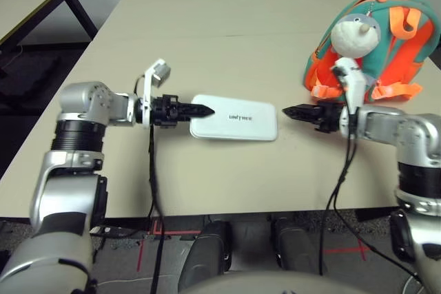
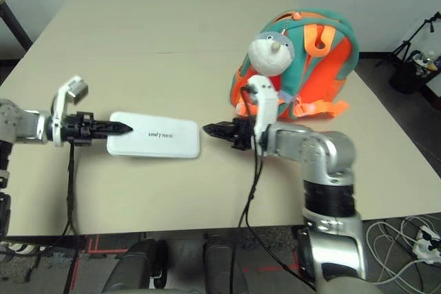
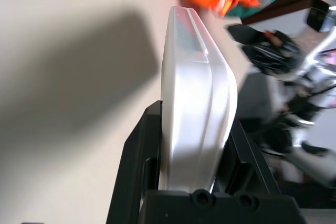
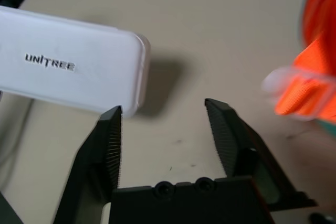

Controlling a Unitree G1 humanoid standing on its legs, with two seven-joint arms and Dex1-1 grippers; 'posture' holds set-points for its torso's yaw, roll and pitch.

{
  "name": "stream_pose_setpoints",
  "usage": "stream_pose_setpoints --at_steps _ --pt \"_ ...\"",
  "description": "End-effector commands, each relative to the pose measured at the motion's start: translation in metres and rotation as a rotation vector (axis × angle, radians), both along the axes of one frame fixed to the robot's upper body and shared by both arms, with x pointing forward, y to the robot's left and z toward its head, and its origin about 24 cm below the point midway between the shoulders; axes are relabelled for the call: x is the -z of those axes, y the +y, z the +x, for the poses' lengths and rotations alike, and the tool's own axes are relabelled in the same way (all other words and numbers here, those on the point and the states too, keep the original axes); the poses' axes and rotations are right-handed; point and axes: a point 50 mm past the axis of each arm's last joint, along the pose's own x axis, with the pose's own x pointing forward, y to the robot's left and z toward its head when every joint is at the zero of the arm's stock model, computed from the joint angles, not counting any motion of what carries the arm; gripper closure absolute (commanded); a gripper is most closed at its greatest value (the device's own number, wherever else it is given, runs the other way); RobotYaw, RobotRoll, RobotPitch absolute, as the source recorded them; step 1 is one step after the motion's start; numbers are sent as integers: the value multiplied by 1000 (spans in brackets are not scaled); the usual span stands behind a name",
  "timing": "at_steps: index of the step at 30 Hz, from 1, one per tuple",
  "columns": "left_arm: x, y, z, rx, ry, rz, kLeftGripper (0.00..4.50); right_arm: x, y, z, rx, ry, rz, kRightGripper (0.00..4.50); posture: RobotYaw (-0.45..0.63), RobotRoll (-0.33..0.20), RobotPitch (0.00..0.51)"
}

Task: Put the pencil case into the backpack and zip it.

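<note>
The white pencil case with "UNITREE" lettering is held flat and level at the middle of the table, casting a shadow on the tabletop. My left gripper is shut on its left end; the left wrist view shows the case edge-on between the two black fingers. My right gripper stands open just off the case's right end, not touching it. The teal and orange backpack stands upright at the back right, behind my right forearm, with a grey-white plush animal hanging on its front.
A second table stands off to the far left across a gap. Black cables hang from both wrists over the table's front edge. Orange straps lie on the table at the backpack's foot. Equipment stands on the floor at the far right.
</note>
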Motion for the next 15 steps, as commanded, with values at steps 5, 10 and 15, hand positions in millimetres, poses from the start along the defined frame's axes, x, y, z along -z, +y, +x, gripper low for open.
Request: stream_pose_setpoints --at_steps 5,10,15 --pt "-39 -1 1 6 -205 -6 3069 -24 -29 -40 115 -40 -51 0 -126 0 132" --pt "-42 -12 10 10 -280 -20 3069 -37 -44 -40 338 -126 -123 0 -154 0 134" --pt "-46 -25 12 72 -375 -46 3069 -42 -52 -30 471 -192 -122 0 -162 0 135"
